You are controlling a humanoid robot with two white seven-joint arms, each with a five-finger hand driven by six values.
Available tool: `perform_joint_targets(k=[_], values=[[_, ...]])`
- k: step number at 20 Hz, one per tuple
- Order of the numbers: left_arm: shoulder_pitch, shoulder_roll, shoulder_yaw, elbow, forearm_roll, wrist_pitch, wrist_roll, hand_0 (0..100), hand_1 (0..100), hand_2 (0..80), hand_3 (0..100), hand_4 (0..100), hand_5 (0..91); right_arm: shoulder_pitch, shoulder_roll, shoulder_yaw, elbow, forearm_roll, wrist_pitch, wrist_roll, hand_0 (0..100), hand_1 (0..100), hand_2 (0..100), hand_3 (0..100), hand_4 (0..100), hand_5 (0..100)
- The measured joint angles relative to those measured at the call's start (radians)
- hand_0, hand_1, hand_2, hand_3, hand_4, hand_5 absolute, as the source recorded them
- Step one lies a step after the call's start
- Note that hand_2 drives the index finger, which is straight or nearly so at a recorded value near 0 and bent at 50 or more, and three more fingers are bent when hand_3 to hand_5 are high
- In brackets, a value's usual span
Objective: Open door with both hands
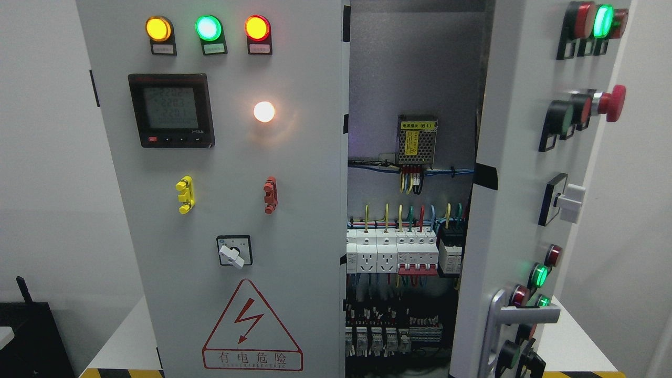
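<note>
Right door (517,173) stands ajar, wiring (404,247) exposed.

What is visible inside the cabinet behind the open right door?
Behind the right door: a power supply, coloured wires and breakers. The left door covers the rest.

White desk (123,336) seen at lower left and lower right, partly hidden behind cabinet. Grey electrical cabinet (236,210) set directly on desk, upright (base cut off by bottom edge). Yellow-black hazard stripe (113,373) laid along near desk edge, seen at both bottom corners. Black object (31,336) seen at far left beside desk; contact cannot be told.
</note>
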Motion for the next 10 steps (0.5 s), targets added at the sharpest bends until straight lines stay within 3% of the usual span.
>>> perform_joint_targets(k=[10], values=[[0.0,0.0,0.0,0.0,0.0,0.0,0.0,12,39,0.0,0,0,0.0,0.0,0.0,0.0,0.0,0.0,0.0,0.002,12,39,0,0,0,0]])
